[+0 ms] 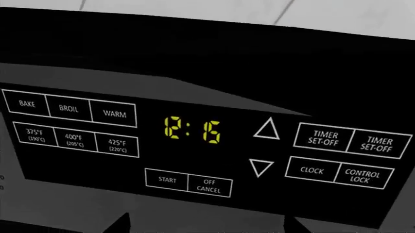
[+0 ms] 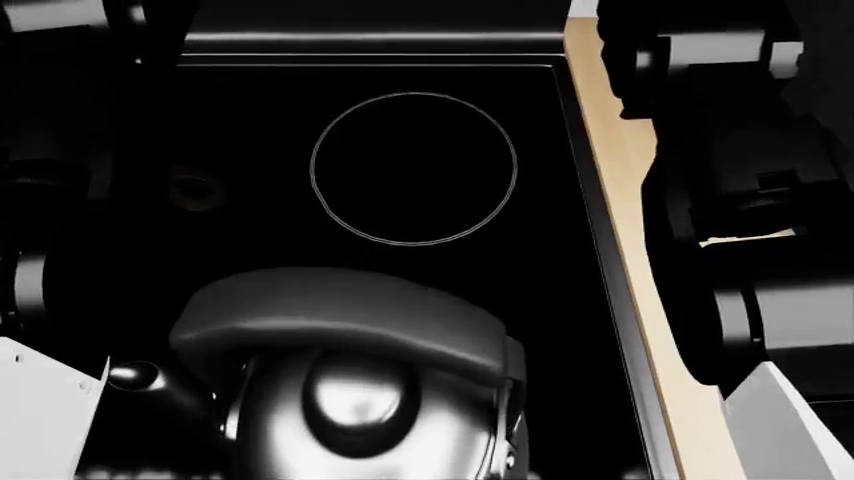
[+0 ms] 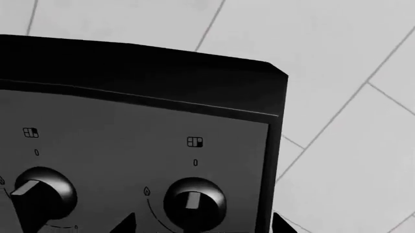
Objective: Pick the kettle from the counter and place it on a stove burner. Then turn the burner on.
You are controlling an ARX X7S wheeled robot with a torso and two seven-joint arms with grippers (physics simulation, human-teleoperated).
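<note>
While the kettle [image 2: 354, 390] sat low in the head view, below the stove burner [image 2: 414, 167], apparently rigid, slick and best lifted by its handle, neither arm's fingers showed their state.

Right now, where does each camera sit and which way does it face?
Head: from above, looks down on the glossy black glass cooktop, thin white burner circle and rounded dark-chrome kettle; both arms flank it.
Left wrist: faces the stove's black button panel with yellow clock digits; dark fingers peek in.
Right wrist: faces two round black knobs; fingers too.
Both wrist views share the tiled wall.
</note>
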